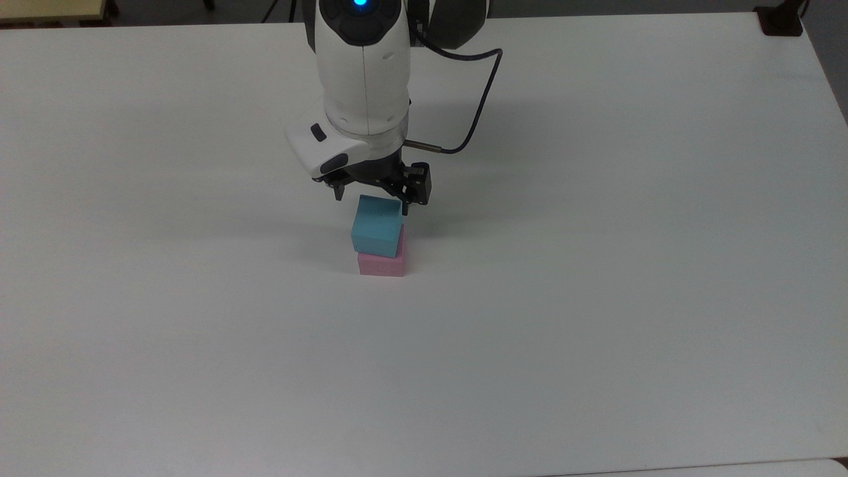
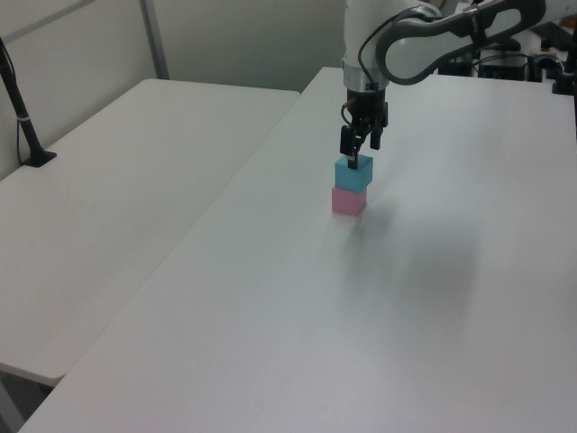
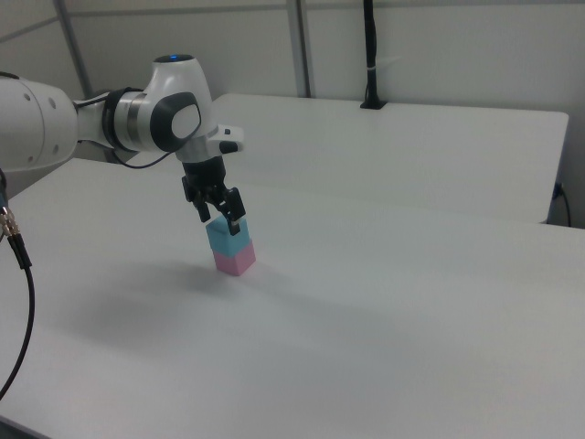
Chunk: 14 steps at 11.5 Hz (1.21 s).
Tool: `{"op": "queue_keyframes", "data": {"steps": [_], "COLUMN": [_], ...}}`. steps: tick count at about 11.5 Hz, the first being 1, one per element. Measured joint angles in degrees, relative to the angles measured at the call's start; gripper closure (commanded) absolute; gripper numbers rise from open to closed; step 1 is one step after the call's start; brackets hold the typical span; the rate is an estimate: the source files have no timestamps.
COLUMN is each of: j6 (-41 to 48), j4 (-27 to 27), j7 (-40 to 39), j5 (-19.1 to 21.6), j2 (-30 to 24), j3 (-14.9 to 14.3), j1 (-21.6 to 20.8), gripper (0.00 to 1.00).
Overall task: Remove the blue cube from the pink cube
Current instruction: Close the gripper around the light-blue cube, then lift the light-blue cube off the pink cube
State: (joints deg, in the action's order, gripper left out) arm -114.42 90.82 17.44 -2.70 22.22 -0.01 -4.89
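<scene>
I have the gripper (image 1: 373, 202) spread wide and empty, poised at the top of the stack near the middle of the white table (image 1: 596, 265). The blue cube (image 1: 377, 226) sits squarely enough on the pink cube (image 1: 381, 265), twisted a little against it so that a strip of pink shows on the top view's right. The relation I care about is this: in the top view the cube lies just toward 6 o'clock from the point between my fingertips, one finger (image 1: 338, 191) off its 11 o'clock corner and the other finger (image 1: 405, 207) at its 2 o'clock edge — so the fingers bracket the cube's upper edge, not yet its flanks. In the left view the gripper (image 2: 353, 155) sits right over the blue cube (image 2: 352, 174), fingertips at about the level of its top face; the right view shows the gripper (image 3: 219, 219) likewise, at the cube's 12 o'clock. A cube has no long axis to favour, though I judge the wrist may want a slight turn to meet the twisted faces flat. The drop must be short and straight, or I would nudge the pink cube (image 2: 348, 200). The tabletop is matte and bare around the stack; a second table (image 2: 108, 198) adjoins it, with a black post (image 3: 370, 55) at the far edge and plain partition walls behind.
</scene>
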Motion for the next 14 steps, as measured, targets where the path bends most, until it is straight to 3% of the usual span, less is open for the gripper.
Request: {"op": "queue_keyframes", "data": {"steps": [2,4,5,11,14], "j6": [0.0,0.0,0.0,0.0,-0.2], "j4": [0.0,-0.1,-0.1,-2.3,-6.7], "j7": [0.4,1.6,2.0,0.9,-1.4], "j5": [-1.1,-2.1,-2.2,-2.3,-2.5], "j2": [0.7,1.4,1.4,1.4,4.1], "j3": [0.7,0.9,0.9,0.9,0.9], "j1": [0.0,0.0,0.0,1.2,2.6], "gripper": [0.1,0.34,0.39,0.41,0.41]}}
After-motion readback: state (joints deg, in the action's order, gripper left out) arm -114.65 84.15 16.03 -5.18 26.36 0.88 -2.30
